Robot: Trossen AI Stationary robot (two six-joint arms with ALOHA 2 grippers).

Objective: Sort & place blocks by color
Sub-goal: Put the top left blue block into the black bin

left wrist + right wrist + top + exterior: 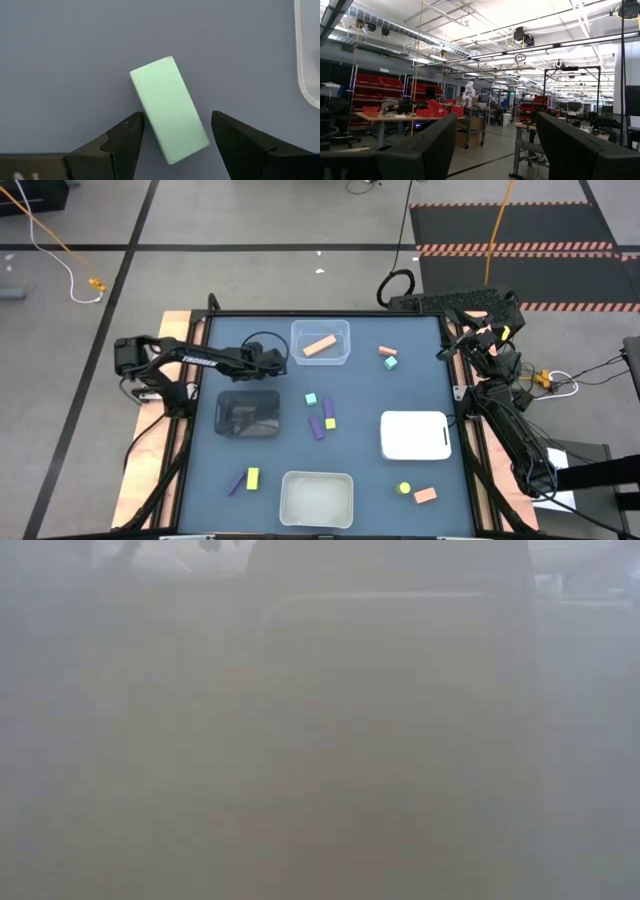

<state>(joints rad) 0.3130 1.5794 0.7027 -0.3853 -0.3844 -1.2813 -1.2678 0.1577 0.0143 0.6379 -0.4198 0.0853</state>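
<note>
from the high view i have the left hand [272, 361] out over the bench [420, 385], just beside the clear tray [321, 342], which holds one orange bar [319, 346]. the black tray [248, 414] sits below it. loose blocks lie scattered: a teal cube [311, 399], a yellow piece [330, 423] and two purple bars [317, 427] mid-bench, an orange and a teal piece [390, 362] near the far right, a purple bar and yellow block [253, 476] near the left front, a round yellow piece [404, 489] beside an orange block [425, 495] under the white tray [414, 435]. another clear tray [317, 498] sits at the front edge. the right arm is folded up off the bench's right side.

the low view is fogged out; i can tell nothing from it.

on the left wrist view the left hand [176, 139] is open, fingers [125, 140] straddling a pale green block [169, 107] lying tilted on the bench, not clamped.

the right wrist view shows the right hand [496, 145] open, pointed out at the room.
</note>
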